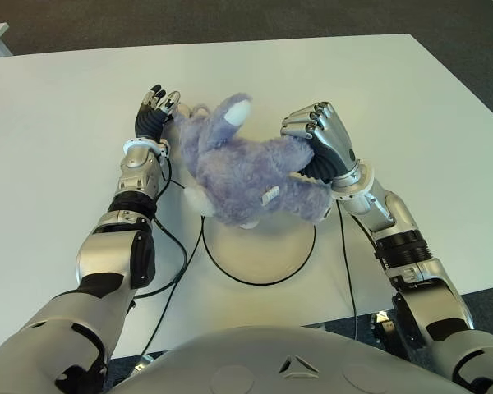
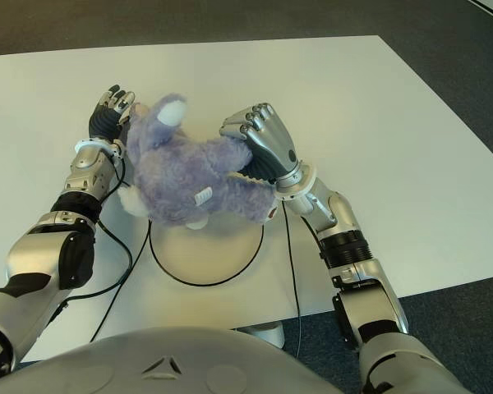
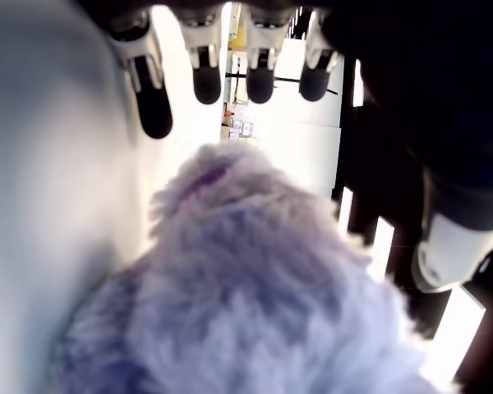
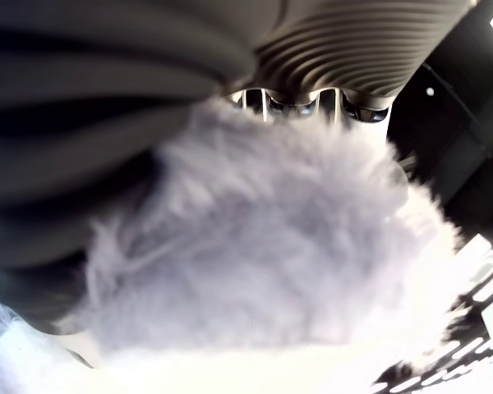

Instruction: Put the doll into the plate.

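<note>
Right hand (image 1: 316, 135), metal fingers curled into the shaggy lilac doll (image 1: 246, 168), with left hand (image 1: 156, 111), fingers straight and open beside its other end, holds it over the far rim of the round, dark-edged plate (image 1: 259, 250) on the bare white table (image 1: 57, 115).

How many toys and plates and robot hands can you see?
Doll: 1
Plate: 1
Hands: 2, the left hand and the right hand
Total: 4
</note>
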